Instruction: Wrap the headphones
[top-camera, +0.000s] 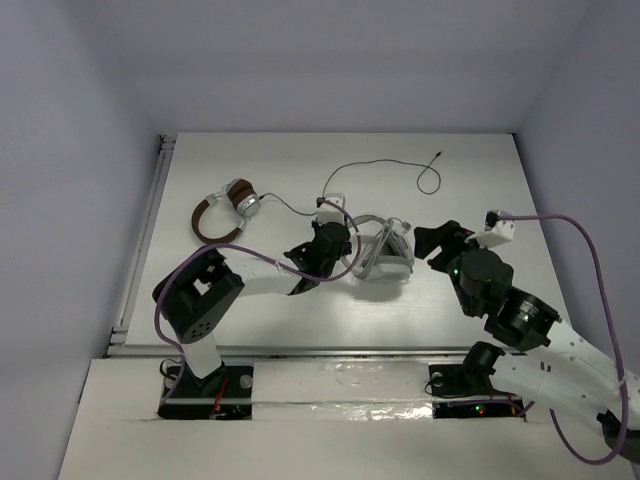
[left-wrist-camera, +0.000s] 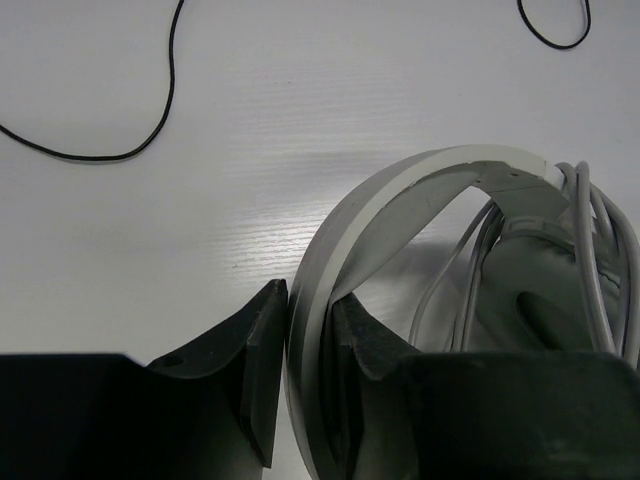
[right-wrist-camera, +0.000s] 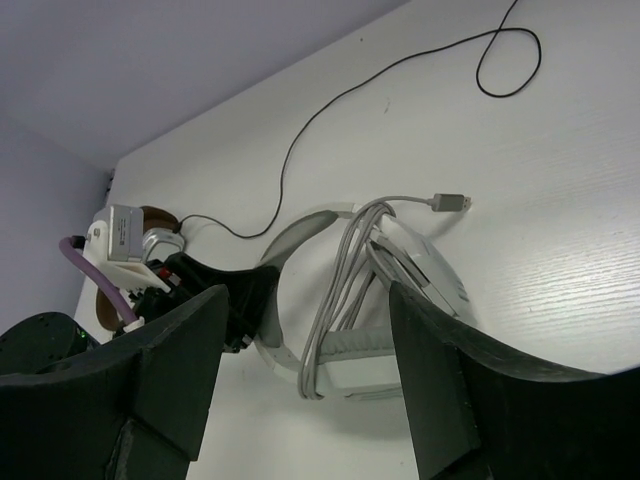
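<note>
Left pincer (left-wrist-camera: 308, 300) around headphones (top-camera: 385, 265), band (left-wrist-camera: 345, 235) leftward

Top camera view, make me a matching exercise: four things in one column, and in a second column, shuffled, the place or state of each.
Column one
1. white headphones
2. brown headphones
3. thin black cable
4. right gripper

Column two
A. open, holding nothing
B. lying loose on the far part of the table
C. headband gripped by the left gripper
D. to the left of the other pair, with neither gripper on it

Pairs: 1-C, 2-D, 3-B, 4-A
</note>
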